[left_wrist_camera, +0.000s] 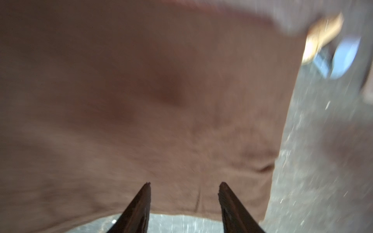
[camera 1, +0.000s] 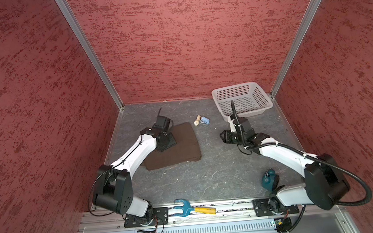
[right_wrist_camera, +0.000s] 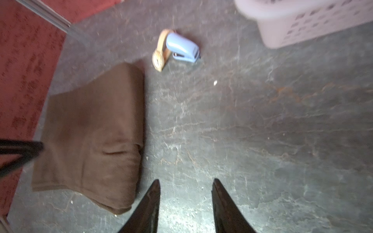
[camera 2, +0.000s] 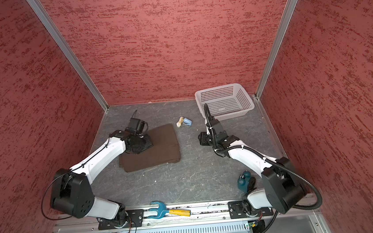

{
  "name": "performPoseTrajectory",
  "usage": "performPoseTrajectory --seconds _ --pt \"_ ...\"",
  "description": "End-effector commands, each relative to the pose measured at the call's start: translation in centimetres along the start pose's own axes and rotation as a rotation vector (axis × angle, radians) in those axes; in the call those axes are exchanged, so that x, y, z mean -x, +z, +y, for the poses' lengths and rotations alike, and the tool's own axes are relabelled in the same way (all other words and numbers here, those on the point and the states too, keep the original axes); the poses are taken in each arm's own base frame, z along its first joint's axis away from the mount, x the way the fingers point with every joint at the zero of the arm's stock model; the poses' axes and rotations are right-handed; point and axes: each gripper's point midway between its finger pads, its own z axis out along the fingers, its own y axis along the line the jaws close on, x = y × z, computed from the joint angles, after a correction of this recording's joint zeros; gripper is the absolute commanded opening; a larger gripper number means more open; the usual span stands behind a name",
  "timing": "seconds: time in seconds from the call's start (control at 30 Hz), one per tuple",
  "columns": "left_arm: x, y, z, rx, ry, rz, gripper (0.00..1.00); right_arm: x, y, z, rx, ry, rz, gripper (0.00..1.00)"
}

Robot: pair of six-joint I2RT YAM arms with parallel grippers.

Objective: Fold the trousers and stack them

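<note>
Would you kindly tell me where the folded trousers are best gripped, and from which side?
Probably the fold along the right-hand edge of the trousers, approached from the table beside it with the right tool. There the layers close into one thick lip; the near edge shows loose layers, and the left arm covers the far-left part.

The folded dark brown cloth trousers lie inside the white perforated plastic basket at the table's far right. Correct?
No. The folded dark brown cloth trousers lie on the grey table, not inside the white perforated plastic basket at its far right; both top views show this.
</note>
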Motion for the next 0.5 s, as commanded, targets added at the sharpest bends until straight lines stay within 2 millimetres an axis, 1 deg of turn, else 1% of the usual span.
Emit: performPoseTrajectory --seconds 0.0,0.07,0.1,0.17,0.2,0.23,0.27,0.33,0.4,0.47 --pt "-3.2 1.2 -0.4 0.039 0.038 0.105 0.59 2.9 -1.6 -1.0 -0.088 -0.065 -0.097 0.53" --pt "-4.7 2.7 -1.1 -0.005 0.017 0.144 0.61 3.5 -2.1 -0.9 -0.087 -0.071 -0.12 0.59" --pt "-5.2 3.6 -1.1 -0.015 0.005 0.158 0.61 3.6 -2.2 -1.0 -0.09 -0.072 -0.128 0.61" --pt "-5.8 5.0 -0.5 0.001 -0.025 0.174 0.62 3.6 -2.2 -1.1 -0.085 -0.059 -0.122 0.62" --pt "-5.9 5.6 -0.1 0.012 -0.039 0.179 0.61 3.5 -2.1 -0.8 -0.063 -0.048 -0.111 0.61" --pt "-5.8 6.1 0.3 0.022 -0.052 0.181 0.61 3.3 -1.9 -0.5 -0.041 -0.042 -0.097 0.59" --pt "-5.7 6.5 0.7 0.031 -0.065 0.181 0.6 3.1 -1.7 -0.1 -0.015 -0.041 -0.086 0.55" --pt "-5.0 7.1 1.7 0.044 -0.092 0.167 0.59 2.3 -1.0 0.5 0.025 -0.032 -0.055 0.49" --pt "-4.2 7.7 3.5 0.072 -0.145 0.16 0.58 1.1 0.0 0.5 0.027 -0.027 -0.01 0.44" --pt "-3.4 8.1 5.1 0.081 -0.204 0.162 0.57 0.0 0.8 0.7 0.023 -0.03 0.031 0.42"
